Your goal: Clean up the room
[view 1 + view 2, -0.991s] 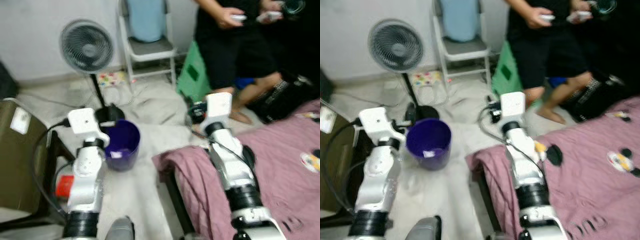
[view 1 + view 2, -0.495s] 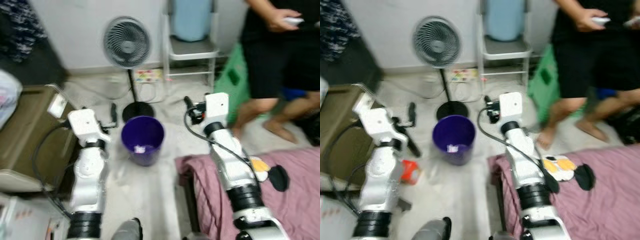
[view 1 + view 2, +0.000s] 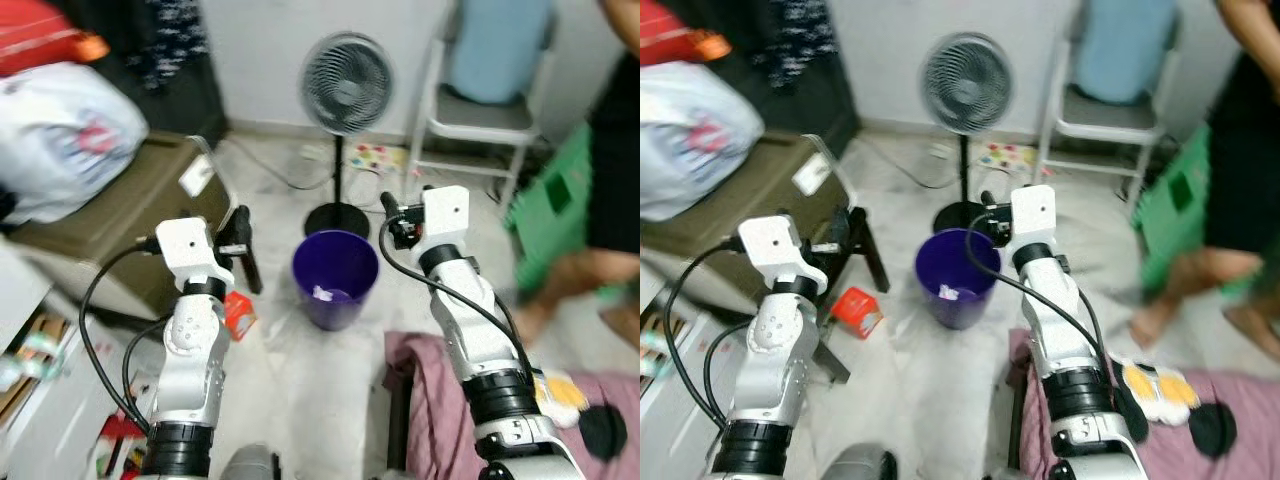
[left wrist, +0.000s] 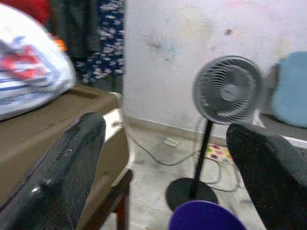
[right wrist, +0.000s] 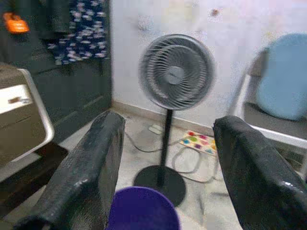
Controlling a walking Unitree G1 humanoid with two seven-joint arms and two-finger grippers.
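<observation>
Change: the head camera has turned to the left; the bed is now mostly out of view.
Purple bin: on the floor between both arms, ready for rubbish.
Red packet: beside it, likely next.
Left gripper: wide open, empty.
Right gripper: wide open, empty.
Pedestal fan: behind the bin.

A lived-in home bedroom: pedestal fan, folding chair, purple bedcover, hanging clothes.
</observation>
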